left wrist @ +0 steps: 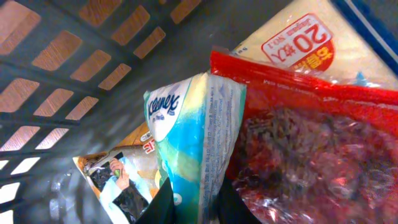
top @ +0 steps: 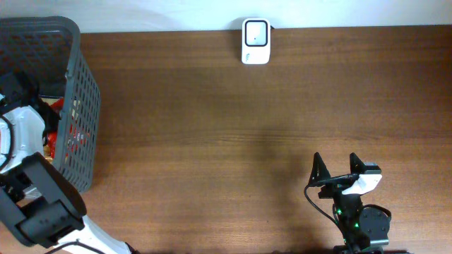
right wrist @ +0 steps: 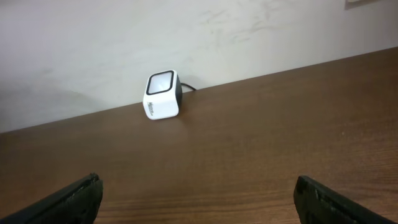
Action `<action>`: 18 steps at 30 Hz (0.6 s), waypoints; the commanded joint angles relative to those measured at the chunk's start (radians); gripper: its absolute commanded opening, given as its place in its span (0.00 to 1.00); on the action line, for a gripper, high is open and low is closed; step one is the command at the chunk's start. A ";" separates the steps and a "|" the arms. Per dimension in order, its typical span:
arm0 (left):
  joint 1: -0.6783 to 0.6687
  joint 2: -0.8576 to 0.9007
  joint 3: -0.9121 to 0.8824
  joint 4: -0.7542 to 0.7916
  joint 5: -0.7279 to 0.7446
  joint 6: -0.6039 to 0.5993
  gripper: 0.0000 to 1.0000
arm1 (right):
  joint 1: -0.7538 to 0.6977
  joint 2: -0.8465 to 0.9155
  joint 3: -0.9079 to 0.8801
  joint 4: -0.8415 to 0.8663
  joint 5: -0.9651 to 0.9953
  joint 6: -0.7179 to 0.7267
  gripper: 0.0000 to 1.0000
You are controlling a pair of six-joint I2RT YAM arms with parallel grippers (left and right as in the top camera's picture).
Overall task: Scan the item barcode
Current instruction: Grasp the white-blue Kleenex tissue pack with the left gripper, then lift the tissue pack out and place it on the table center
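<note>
left gripper (left wrist: 199,210) pinched on the lower end of the Kleenex tissue pack (left wrist: 193,124), deep inside the grey basket (left wrist: 62,74) | red bag (left wrist: 311,149) pressed against the pack just right of the fingers | right gripper (right wrist: 199,190) spread wide over the table (right wrist: 261,149) | scanner (right wrist: 161,96) well ahead of it, slightly left, by the wall

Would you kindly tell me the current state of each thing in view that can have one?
Basket: upright, holding several packs.
Left gripper: inside the basket, fingers closed on the Kleenex pack.
Kleenex pack: standing on end, pinched at its lower edge.
Red bag: sealed, lying beside the Kleenex pack, not gripped.
Right gripper: fingers wide open, empty.
Scanner: standing upright, nothing held to it.
</note>
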 commanded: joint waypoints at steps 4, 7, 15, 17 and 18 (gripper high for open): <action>0.003 -0.234 0.021 0.003 -0.004 -0.002 0.00 | 0.005 -0.003 -0.005 -0.005 -0.013 0.008 0.98; 0.002 -0.342 0.026 0.008 -0.003 -0.002 0.00 | 0.005 -0.003 -0.005 -0.005 -0.013 0.008 0.99; 0.000 -0.620 0.026 0.000 0.459 -0.003 0.00 | 0.005 -0.003 -0.005 -0.004 -0.013 0.008 0.98; 0.000 -0.671 0.026 0.003 0.628 -0.003 0.00 | 0.005 -0.003 -0.005 -0.005 -0.013 0.008 0.99; 0.000 -0.694 0.026 0.002 0.683 -0.003 0.00 | 0.005 -0.003 -0.005 -0.004 -0.013 0.008 0.98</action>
